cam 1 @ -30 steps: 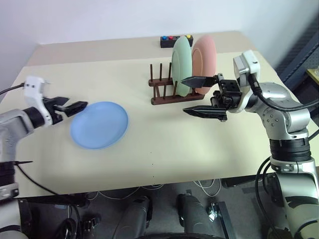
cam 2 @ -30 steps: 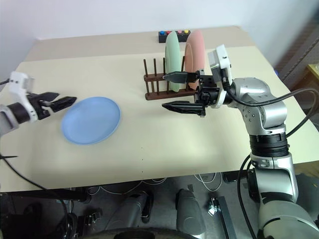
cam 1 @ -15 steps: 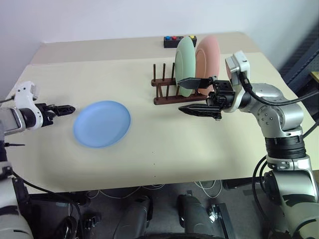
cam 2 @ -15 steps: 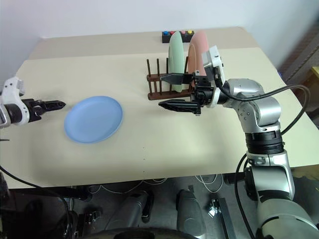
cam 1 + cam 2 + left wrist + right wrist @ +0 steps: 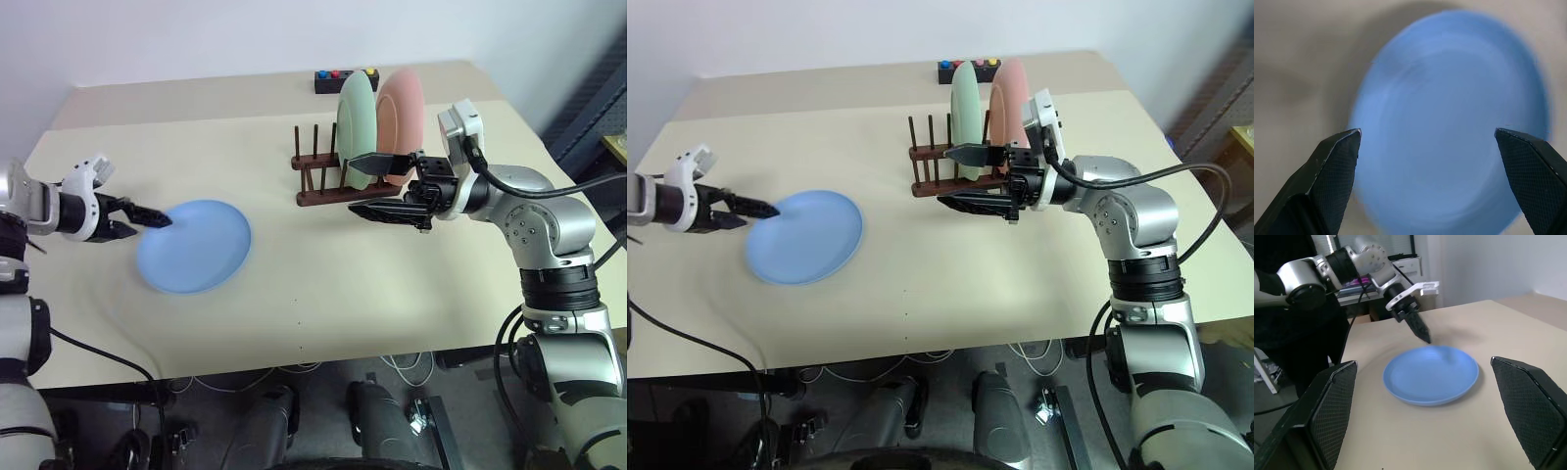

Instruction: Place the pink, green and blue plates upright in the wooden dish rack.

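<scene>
The blue plate point(image 5: 194, 245) lies flat on the table's left half. My left gripper point(image 5: 157, 219) is open and slants down at the plate's left rim. In the left wrist view its fingers point(image 5: 1337, 161) stand wide apart with the blue plate point(image 5: 1449, 127) between them. The green plate point(image 5: 356, 116) and the pink plate point(image 5: 404, 108) stand upright in the wooden dish rack point(image 5: 318, 186), green to the left of pink. My right gripper point(image 5: 353, 184) is open and empty. It is held level just in front of the rack, pointing left.
A small black box with coloured buttons point(image 5: 345, 78) sits at the table's back edge behind the rack. The beige table point(image 5: 343, 294) has bare room in the middle and front. The rack's left pegs point(image 5: 306, 147) hold nothing.
My left gripper has turned downward, and its tips are now at the blue plate's left rim. The right gripper stays in front of the rack. The whole view has shifted slightly.
</scene>
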Available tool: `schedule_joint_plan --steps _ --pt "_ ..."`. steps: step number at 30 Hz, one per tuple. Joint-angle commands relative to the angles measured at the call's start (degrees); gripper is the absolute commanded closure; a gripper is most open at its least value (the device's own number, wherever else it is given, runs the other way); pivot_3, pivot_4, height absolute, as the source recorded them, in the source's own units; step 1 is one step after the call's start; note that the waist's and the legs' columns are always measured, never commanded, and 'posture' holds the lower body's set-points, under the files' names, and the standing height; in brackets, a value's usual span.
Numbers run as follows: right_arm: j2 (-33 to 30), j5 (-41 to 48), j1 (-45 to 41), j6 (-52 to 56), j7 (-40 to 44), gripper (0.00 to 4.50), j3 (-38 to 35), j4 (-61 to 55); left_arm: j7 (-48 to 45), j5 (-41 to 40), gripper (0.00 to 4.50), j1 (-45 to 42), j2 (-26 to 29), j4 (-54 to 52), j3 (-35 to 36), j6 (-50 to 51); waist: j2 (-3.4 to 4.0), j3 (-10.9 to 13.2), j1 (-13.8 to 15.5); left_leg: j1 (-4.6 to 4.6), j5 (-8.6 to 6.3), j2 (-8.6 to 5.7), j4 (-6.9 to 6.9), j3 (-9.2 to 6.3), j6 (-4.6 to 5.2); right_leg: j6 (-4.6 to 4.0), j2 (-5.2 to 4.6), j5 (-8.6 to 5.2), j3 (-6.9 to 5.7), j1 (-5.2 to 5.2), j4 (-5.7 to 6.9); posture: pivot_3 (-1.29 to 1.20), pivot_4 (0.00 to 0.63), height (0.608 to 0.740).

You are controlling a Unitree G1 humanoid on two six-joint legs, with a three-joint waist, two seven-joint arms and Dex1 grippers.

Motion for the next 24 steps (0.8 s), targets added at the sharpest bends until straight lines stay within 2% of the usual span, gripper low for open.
schedule_joint_plan --steps 1,5,9,13,16,23,24 --pt "-0.6 1.4 -0.2 0.2 -0.1 0.03 -2.1 -0.8 -4.8 2.9 0.0 -2.2 2.7 3.4 -2.7 0.1 0.0 0.0 -0.1 0.0 0.0 0.0 0.0 -0.01 0.0 0.0 0.0 0.0 0.0 0.01 0.0 0.0 0.15 0.74" --pt "-0.3 1.1 -0.3 -0.4 -0.6 0.03 -2.1 0.0 -5.9 4.6 0.0 -6.1 2.1 8.1 -2.1 1.0 -0.07 0.0 -0.2 -0.01 0.0 0.0 0.03 -0.04 0.01 0.01 0.04 -0.01 -0.04 0.01 0.0 0.0 0.15 0.74" --pt "-0.1 1.0 -1.1 -0.7 -0.8 0.03 -2.0 0.8 -6.7 3.5 0.0 -4.1 -0.8 9.2 -1.6 5.6 -0.07 0.0 -0.2 -0.01 -0.01 -0.01 0.05 -0.03 0.02 0.02 0.02 -0.01 -0.04 0.03 0.0 0.0 0.15 0.74" --pt "-0.4 0.8 -1.5 -0.8 -0.8 0.03 -1.9 1.5 -5.0 3.9 0.0 -2.1 -2.6 11.7 0.6 5.8 -0.09 0.1 -0.4 -0.02 0.0 -0.01 0.06 -0.04 0.02 0.02 0.03 -0.01 -0.04 0.01 0.03 0.0 0.15 0.74" --pt "-0.8 0.6 -1.4 -0.8 -1.0 0.0 -1.9 1.6 -3.4 3.8 0.77 -0.7 -3.7 12.4 2.6 6.6 -0.09 0.1 -0.5 -0.02 0.0 0.01 0.04 -0.03 0.01 0.01 0.03 -0.01 -0.02 -0.04 0.05 0.0 0.15 0.74" --pt "-1.2 0.2 -1.2 -1.1 -1.5 0.0 -2.2 1.8 2.1 4.1 4.32 -1.6 -5.3 16.2 8.9 7.6 -0.1 0.0 -0.3 -0.02 0.0 -0.01 0.08 -0.03 0.01 0.02 0.02 -0.01 -0.03 -0.01 0.06 0.0 0.15 0.74" --pt "-1.2 0.2 -1.3 -1.2 -1.5 0.0 -2.2 1.9 2.7 4.3 4.44 -1.8 -5.3 16.4 9.6 7.2 -0.1 0.0 -0.2 -0.02 0.0 -0.01 0.08 -0.04 0.01 0.02 0.01 -0.01 -0.04 -0.01 0.06 0.0 0.15 0.74"
